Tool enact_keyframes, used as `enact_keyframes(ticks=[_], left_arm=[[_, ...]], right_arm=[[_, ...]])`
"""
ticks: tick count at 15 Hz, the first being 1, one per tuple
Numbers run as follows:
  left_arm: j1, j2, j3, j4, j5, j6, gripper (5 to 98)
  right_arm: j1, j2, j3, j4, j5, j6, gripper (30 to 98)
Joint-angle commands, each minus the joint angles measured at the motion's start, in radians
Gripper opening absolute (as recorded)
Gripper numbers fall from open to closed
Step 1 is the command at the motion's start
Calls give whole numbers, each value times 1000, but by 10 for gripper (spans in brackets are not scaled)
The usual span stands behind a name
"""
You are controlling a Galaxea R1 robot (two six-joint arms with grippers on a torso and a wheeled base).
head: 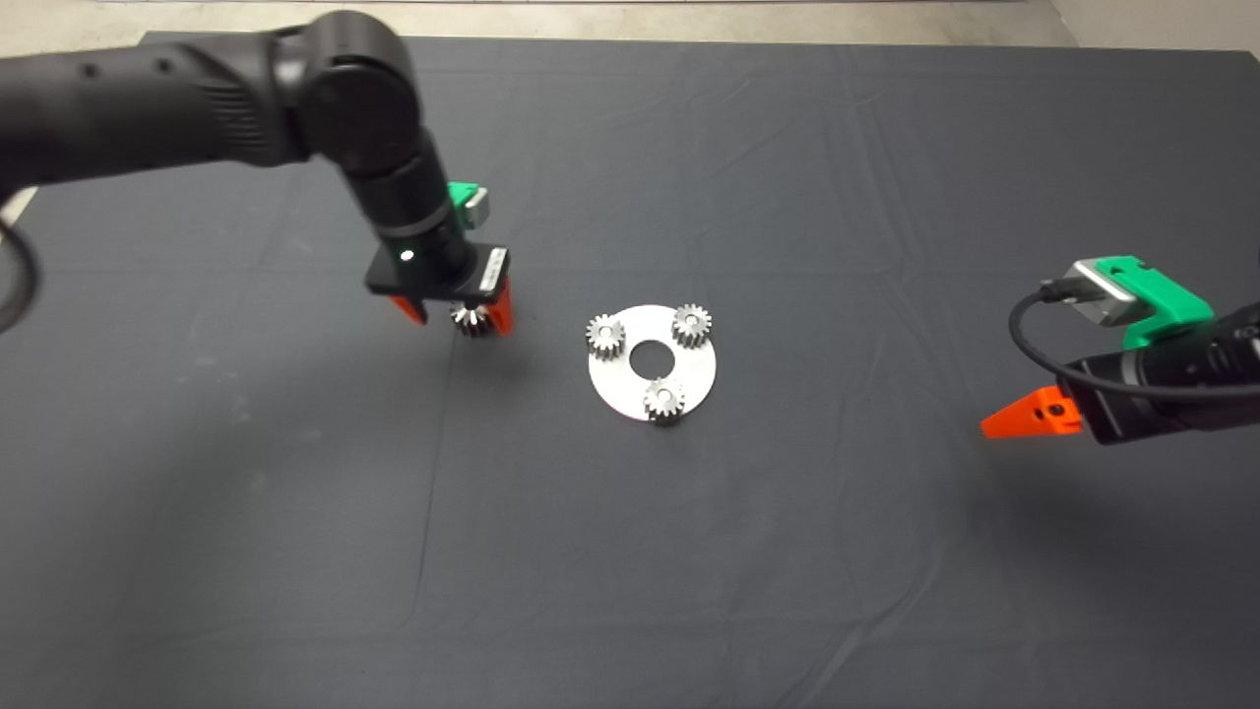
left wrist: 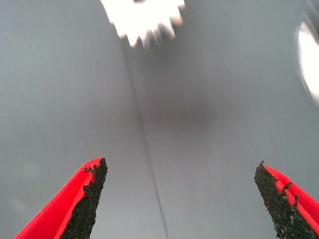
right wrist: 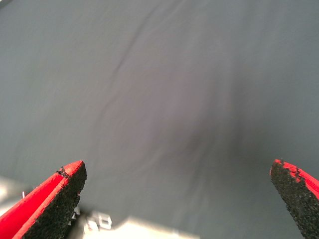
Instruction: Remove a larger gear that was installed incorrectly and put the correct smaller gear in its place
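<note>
A round silver plate (head: 694, 379) with a centre hole lies in the middle of the mat. Three silver gears stand on it, at its left (head: 605, 335), its back (head: 691, 323) and its front (head: 664, 399); they look alike in size. A fourth silver gear (head: 472, 321) lies on the mat left of the plate. I cannot tell whether it is the larger gear. My left gripper (head: 461, 323) is open and low over this gear. In the left wrist view the gear (left wrist: 144, 20) lies beyond the open fingertips (left wrist: 94, 174), untouched.
My right gripper (head: 1004, 423) is open and empty, above bare mat at the right side. The plate's edge (left wrist: 311, 59) shows in the left wrist view. The dark mat (head: 295, 551) has creases, and pale floor lies beyond its far edge.
</note>
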Motion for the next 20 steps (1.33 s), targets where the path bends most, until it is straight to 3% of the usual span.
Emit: enact_keyframes(ticks=[1, 5, 8, 10, 12, 14, 20], left_arm=[[-134, -165, 448, -7, -22, -270, 744], [-145, -163, 609, -4, -28, -469, 744], [-150, -161, 668, -2, -32, -547, 744], [-150, -157, 682, 0, -52, -560, 744], [-150, -158, 683, -1, -52, -561, 744], [-150, -158, 682, -1, -54, -561, 744], [-148, -169, 683, 1, -52, -561, 744]], right_arm=[[58, 85, 92, 33, 6, 130, 978], [58, 270, 107, 33, 11, 288, 978], [58, 427, 103, 29, 9, 376, 978], [58, 457, 104, 27, 11, 405, 978], [58, 476, 104, 27, 11, 411, 978], [58, 476, 104, 26, 36, 411, 978], [58, 478, 104, 26, 41, 413, 978]])
